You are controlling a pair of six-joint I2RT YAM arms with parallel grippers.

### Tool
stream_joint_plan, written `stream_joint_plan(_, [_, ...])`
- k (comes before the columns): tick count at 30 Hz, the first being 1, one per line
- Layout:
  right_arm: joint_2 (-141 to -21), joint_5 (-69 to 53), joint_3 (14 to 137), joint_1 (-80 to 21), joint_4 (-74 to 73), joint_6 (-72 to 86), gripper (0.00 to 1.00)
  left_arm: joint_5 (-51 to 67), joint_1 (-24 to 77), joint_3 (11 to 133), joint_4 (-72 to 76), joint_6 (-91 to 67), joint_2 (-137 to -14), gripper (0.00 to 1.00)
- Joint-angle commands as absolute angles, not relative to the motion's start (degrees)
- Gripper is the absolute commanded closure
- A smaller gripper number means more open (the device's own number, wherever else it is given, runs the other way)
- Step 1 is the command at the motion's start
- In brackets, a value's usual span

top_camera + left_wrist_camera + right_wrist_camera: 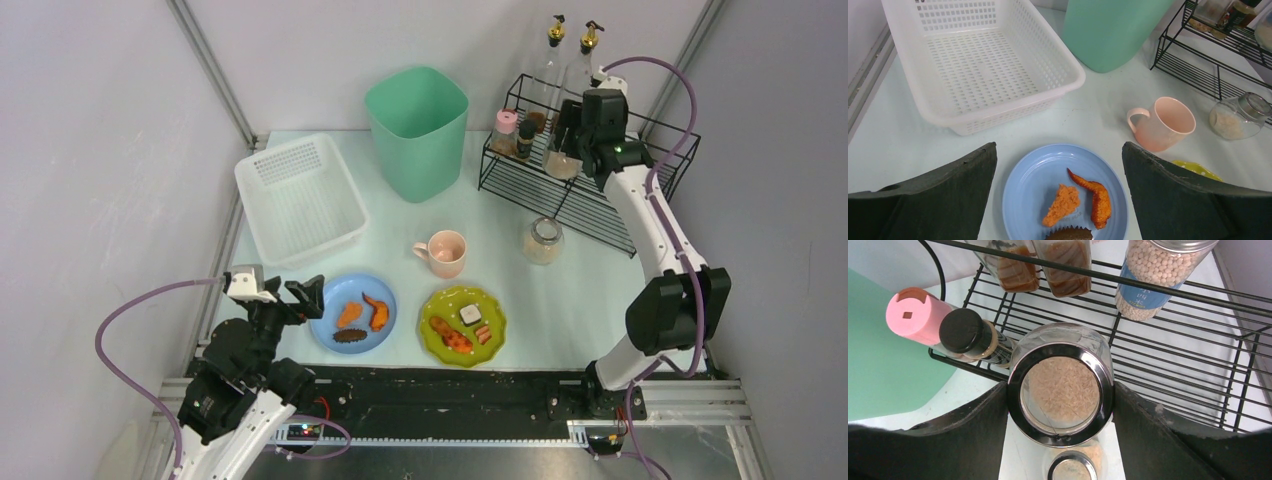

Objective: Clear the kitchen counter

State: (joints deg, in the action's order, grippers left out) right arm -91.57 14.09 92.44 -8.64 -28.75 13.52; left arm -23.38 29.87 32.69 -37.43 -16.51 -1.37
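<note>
The kitchen counter point(560, 300) holds a blue plate point(330, 300) with fried food, a green plate point(445, 305) with food, a pink mug point(444, 252) and a glass jar point(543, 240) of grain. My left gripper point(288, 298) is open and empty, high above the blue plate's left edge; in the left wrist view point(1059, 150) its fingers straddle the blue plate point(1033, 185). My right gripper point(563, 150) is shut on a steel-lidded rice jar point(1060, 385), held over the front of the black wire rack point(600, 205).
A white perforated basket point(300, 195) stands at the back left and a tall green bin point(418, 130) at the back centre. The rack holds a pink-capped shaker point(913, 315), a black-capped bottle point(965, 330), oil bottles and a bead jar point(1153, 275).
</note>
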Motion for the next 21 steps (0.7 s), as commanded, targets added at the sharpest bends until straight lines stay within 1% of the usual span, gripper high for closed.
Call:
stream_joint_plan(1, [-92.5, 13.5, 97.5, -7.8, -24.6, 14.6, 0.81, -23.3, 29.4, 32.4, -35.8, -17.0, -1.6, 0.02])
stream_joint_plan(12, [-99.1, 12.1, 103.3, -6.4, -28.1, 14.7, 0.80, -23.6, 29.4, 32.5, -35.8, -17.1, -1.7, 0.02])
stream_joint_plan(20, [-103.9, 10.5, 109.3, -5.7, -33.3, 14.6, 0.72, -23.6, 29.4, 32.5, -35.8, -17.1, -1.6, 0.02])
stream_joint_plan(21, [-104.4, 10.2, 110.1, -5.6, -33.7, 14.5, 0.69, -23.6, 29.3, 32.5, -35.8, -17.1, -1.6, 0.02])
